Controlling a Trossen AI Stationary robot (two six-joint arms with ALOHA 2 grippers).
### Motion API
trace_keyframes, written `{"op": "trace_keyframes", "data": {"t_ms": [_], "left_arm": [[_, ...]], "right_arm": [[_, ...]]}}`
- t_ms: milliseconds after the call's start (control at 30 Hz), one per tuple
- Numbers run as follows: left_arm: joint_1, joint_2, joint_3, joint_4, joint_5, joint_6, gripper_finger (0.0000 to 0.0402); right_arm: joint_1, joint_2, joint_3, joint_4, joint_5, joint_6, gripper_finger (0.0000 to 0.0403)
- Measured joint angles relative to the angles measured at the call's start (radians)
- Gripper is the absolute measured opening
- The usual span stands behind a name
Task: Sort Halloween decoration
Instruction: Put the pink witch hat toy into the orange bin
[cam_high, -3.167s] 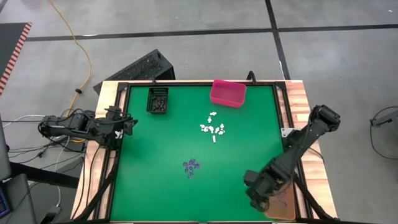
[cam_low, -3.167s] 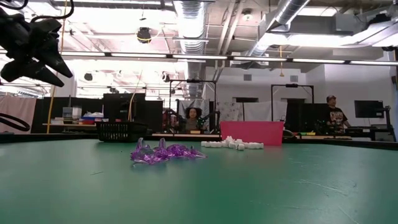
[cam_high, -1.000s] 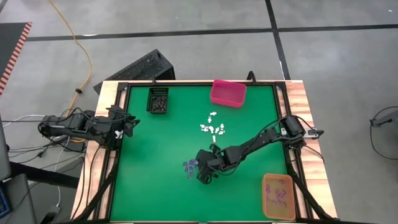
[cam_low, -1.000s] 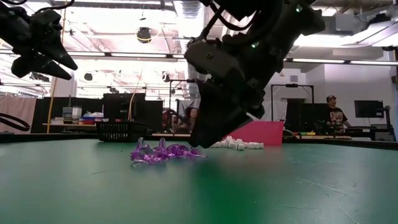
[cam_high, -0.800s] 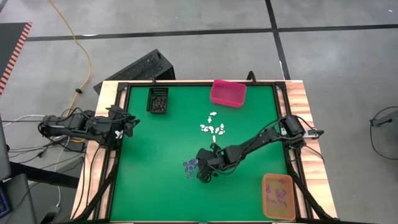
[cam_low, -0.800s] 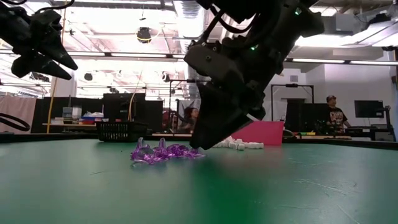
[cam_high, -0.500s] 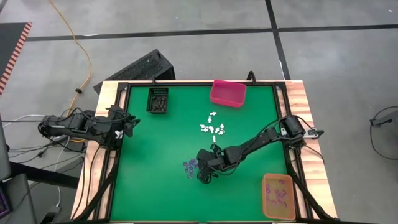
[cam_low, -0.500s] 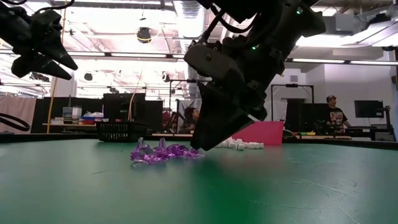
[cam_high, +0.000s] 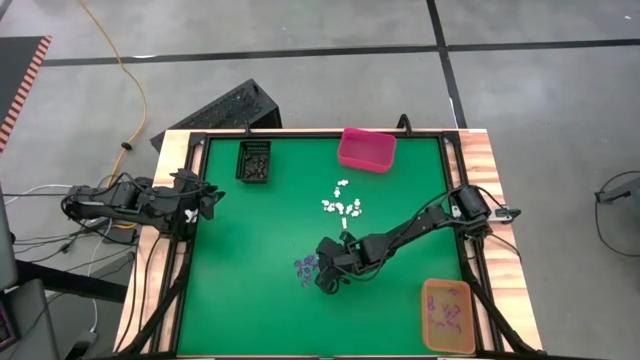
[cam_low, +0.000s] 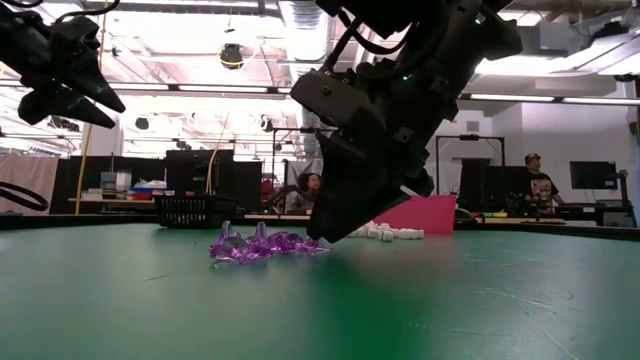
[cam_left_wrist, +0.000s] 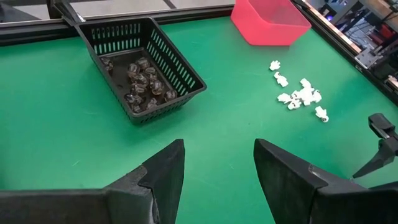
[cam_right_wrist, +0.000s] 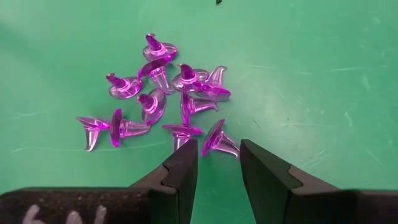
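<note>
The Halloween decoration lies in groups on the green table. Purple hat trinkets (cam_right_wrist: 161, 93) sit in a small pile (cam_high: 306, 268) near the middle. White trinkets (cam_high: 342, 207) lie farther back. Black ones (cam_left_wrist: 143, 84) rest inside the black basket. My right gripper (cam_right_wrist: 217, 152) is open. It slants down at the near right edge of the purple pile (cam_low: 265, 245), its fingertips on either side of one purple hat (cam_right_wrist: 219, 143) that lies on its side. My left gripper (cam_left_wrist: 217, 149) is open and hangs above the table's left edge (cam_high: 208, 200). My right gripper comes at the purple hat (cam_right_wrist: 219, 143) slanting down from the table's right and slightly far side. The hat lies on the table just at the gap between the two fingertips (cam_right_wrist: 189, 155). I cannot tell whether either finger touches it.
The black basket (cam_high: 254, 160) stands at the far left and the pink bin (cam_high: 366, 148) at the far edge. The orange bin (cam_high: 447, 315) sits on the near right corner with purple pieces inside. Bare green surface lies left of the pile.
My right gripper has moved in from the near right corner and down to the right edge of the purple pile and has turned a good deal. The purple trinkets lie as before.
</note>
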Motion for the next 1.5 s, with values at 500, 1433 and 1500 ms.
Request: {"op": "trace_keyframes", "data": {"t_ms": [500, 1433, 1500], "left_arm": [[0.0, 0.0, 0.0, 0.0, -0.001, -0.002, 0.0183], [0.0, 0.0, 0.0, 0.0, -0.01, -0.002, 0.0183], [0.0, 0.0, 0.0, 0.0, -0.012, -0.002, 0.0183]], "right_arm": [[0.011, 0.0, 0.032, -0.055, -0.006, -0.017, 0.015], [0.055, 0.052, 0.071, 0.115, 0.138, -0.175, 0.0149], [0.063, 0.064, 0.071, 0.122, 0.149, -0.149, 0.0149]]}}
